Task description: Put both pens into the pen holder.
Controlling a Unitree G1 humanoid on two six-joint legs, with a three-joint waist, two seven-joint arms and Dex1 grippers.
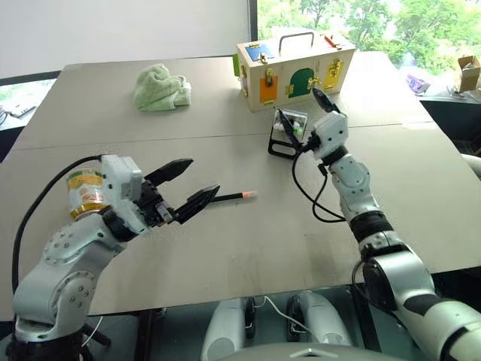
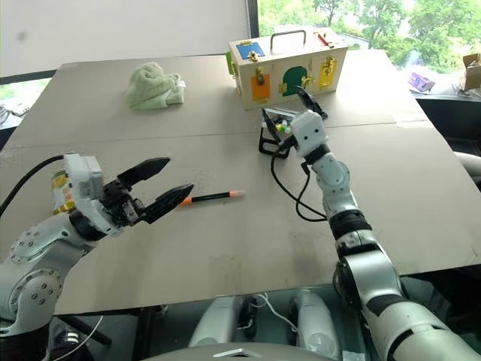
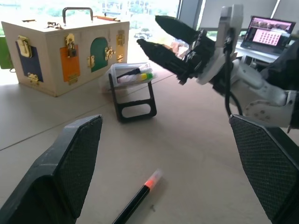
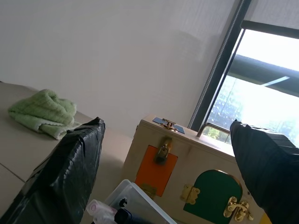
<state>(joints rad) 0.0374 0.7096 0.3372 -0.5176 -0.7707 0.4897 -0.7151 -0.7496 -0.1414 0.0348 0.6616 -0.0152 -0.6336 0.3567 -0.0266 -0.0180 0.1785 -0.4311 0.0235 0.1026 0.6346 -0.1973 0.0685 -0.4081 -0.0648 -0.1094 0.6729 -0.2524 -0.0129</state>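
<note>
Both hands, left [image 1: 183, 188] and right [image 3: 161, 35], spread; no writing is readable.

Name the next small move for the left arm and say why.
Probably ease the left gripper forward and down over the pen that lies on the table, then close. Its jaws stand open just short of the pen's near end, and the pen holder already holds a pen.
</note>
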